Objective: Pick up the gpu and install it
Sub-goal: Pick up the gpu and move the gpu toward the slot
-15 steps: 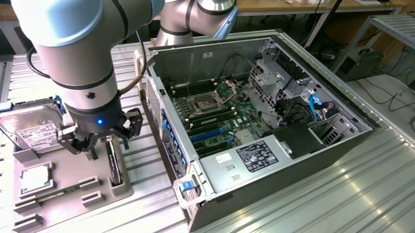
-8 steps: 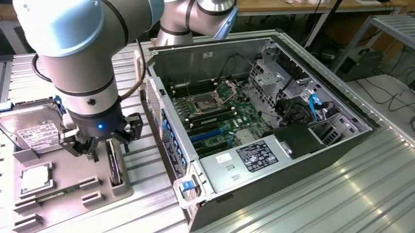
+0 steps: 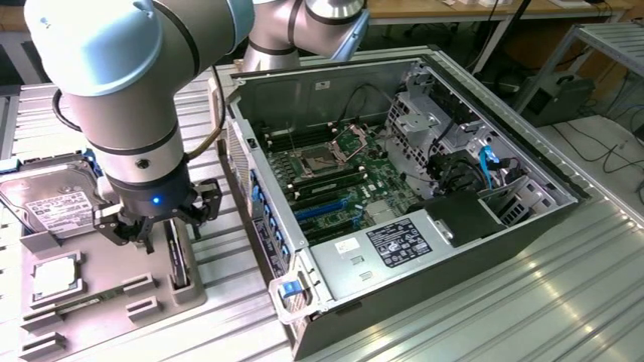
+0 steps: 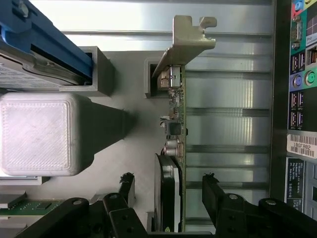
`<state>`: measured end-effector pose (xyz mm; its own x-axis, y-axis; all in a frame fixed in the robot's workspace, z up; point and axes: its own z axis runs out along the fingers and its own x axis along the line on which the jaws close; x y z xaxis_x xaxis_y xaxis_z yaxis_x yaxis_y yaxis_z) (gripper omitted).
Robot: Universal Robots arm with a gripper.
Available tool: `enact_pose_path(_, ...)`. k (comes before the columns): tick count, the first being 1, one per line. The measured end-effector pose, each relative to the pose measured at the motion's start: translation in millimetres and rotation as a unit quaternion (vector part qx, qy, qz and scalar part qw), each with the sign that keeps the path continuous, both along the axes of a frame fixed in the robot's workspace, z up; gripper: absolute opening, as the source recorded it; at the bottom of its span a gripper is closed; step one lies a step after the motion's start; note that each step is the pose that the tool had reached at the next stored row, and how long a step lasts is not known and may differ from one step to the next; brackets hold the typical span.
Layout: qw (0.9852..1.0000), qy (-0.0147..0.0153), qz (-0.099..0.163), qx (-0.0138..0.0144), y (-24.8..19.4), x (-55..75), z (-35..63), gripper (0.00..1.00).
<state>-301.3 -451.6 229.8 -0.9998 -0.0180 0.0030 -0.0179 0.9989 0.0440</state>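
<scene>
I have the tool (image 4: 168, 184) spread wide, straddling the gpu (image 4: 176, 124), which stands on edge in its grey holder (image 4: 99, 64) beside the open computer case (image 3: 302, 90). Upright like that, it offers both faces to the fingers (image 4: 212, 188), neither touching yet.

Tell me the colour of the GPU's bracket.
Silver-grey; the flat metal bracket shows best in the wrist view.

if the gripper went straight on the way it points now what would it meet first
Most likely the gpu, standing on edge in the gray holder. In the wrist view it sits between the open fingers of the gripper, so they would pass either side of its upper edge; depth is unclear.
</scene>
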Motion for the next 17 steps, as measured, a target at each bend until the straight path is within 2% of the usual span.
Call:
enact_pose_path(3, 1.0, 0.0, 0.0, 0.0, 0.0, 0.0, 0.0, 0.65)
enact_pose_path(5, 1.0, 0.0, 0.0, 0.0, 0.0, 0.0, 0.0, 0.52)
enact_pose_path(6, 1.0, 0.0, 0.0, 0.0, 0.0, 0.0, 0.0, 0.52)
enact_pose_path(7, 1.0, 0.0, 0.0, 0.0, 0.0, 0.0, 0.0, 0.45)
enact_pose_path(10, 1.0, 0.0, 0.0, 0.0, 0.0, 0.0, -0.1, 0.44)
enact_pose_path(11, 1.0, 0.0, 0.0, 0.0, 0.0, -0.1, -0.1, 0.36)
enact_pose_path(17, 1.0, -0.0002, 0.0, 0.0003, 0.0, -3.2, 0.0, 0.36)
